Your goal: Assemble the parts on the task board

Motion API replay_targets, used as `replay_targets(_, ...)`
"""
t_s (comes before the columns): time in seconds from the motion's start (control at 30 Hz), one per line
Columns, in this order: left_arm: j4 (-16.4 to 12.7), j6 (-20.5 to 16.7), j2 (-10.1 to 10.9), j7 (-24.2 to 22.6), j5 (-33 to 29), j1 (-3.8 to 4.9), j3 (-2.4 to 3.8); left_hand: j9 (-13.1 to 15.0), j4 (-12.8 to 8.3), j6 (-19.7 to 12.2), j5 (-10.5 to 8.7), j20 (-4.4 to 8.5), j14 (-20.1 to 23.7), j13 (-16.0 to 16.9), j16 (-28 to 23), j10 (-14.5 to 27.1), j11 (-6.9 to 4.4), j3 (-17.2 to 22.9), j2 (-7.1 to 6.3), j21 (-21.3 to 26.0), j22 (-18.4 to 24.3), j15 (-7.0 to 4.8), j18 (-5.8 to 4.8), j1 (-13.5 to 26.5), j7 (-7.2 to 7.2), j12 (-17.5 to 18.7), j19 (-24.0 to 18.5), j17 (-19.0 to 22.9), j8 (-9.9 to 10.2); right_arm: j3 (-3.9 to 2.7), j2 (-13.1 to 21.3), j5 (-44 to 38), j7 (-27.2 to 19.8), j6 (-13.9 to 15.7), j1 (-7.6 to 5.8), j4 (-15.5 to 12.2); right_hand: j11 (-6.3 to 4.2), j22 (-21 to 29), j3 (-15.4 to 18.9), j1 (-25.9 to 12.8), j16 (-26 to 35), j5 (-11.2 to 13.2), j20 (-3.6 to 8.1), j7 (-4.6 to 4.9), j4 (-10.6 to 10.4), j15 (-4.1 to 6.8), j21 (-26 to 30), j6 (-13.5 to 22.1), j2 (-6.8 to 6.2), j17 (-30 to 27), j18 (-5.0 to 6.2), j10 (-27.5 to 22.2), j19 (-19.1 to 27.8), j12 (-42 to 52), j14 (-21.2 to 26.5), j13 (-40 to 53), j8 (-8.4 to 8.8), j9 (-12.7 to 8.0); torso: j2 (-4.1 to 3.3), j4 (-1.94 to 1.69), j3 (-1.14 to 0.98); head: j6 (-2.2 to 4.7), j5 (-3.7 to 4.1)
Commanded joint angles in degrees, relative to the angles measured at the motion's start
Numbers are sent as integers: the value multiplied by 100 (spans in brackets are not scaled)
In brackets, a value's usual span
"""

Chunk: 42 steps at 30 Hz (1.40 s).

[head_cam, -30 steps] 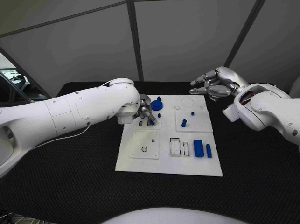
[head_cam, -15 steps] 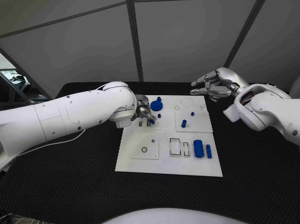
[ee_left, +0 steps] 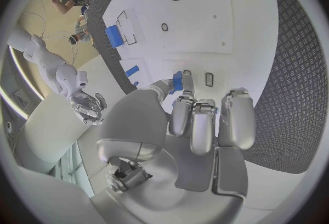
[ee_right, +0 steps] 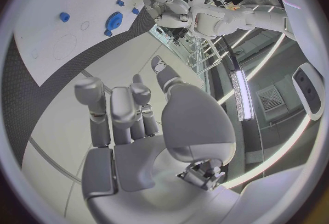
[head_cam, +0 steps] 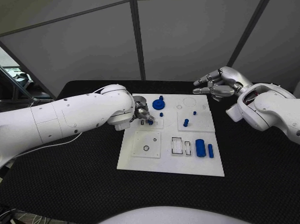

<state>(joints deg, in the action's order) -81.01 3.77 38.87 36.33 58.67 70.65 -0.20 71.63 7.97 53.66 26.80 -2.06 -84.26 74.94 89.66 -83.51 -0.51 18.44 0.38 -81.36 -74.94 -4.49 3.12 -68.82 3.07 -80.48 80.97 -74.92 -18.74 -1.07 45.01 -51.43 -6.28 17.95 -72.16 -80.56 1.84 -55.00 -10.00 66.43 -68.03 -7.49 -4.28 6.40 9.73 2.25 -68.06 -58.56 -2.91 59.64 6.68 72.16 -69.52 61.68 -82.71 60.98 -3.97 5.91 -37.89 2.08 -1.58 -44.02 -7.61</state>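
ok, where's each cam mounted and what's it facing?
Head view: on the robot's head, looking down at the white task board; both white arms enter, left hand, right hand.
Left wrist view: behind the left hand, facing the board and a small blue part at its fingers.
Right wrist view: behind the right hand, facing the board's far end.
Shared: board, blue parts, left hand.

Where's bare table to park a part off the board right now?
Free: black table in front of the task board, and right of it below the right arm. Crowded: the board's far left, where the left hand holds a small blue part.
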Motion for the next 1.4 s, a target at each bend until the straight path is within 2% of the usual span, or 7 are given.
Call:
replay_targets(0.03, 6, 33, 10, 141, 291, -3, 5, 6, -922, 8, 19, 10, -574, 1214, 34, -281, -68, 967, -17, -23, -89, -5, 22, 57, -21, 17, 34, -1508, -28, -5, 6, -6, -25, -31, -13, -6, -11, -9, -17, -16, 37, -37, 13, 7, 21, 11, 21, 30, 65, 0, 48, 23, -12, 7, -43, -6, 25, 5, 3, 21, 1, -5, -16)
replay_targets(0.5, 101, 45, -81, 145, 477, -34, 5, 39, -965, 27, 53, 12, -574, 1224, 34, -294, -71, 1065, -51, -40, -124, -5, 14, 108, -23, -6, 54, -1508, -37, -4, -6, -6, -39, -26, -12, 1, -11, -9, -17, -16, 37, -37, 13, 7, 21, 11, 21, 30, 65, 0, 48, 23, -12, 7, -43, -6, 25, 5, -3, 21, 3, -6, -13)
replay_targets(1.4, 205, 216, -194, 149, 490, -42, 6, 50, -978, 34, 57, 11, -574, 1228, 34, -300, -73, 1089, -60, -47, -139, -4, 11, 120, -25, -17, 62, -1508, -42, -4, -26, -6, -46, -46, -11, 16, -10, -9, -14, -25, 40, -36, 13, 8, 18, 10, 24, 36, 66, 4, 48, 26, -16, 11, -46, -5, 27, 4, -2, 17, 2, -21, 9)
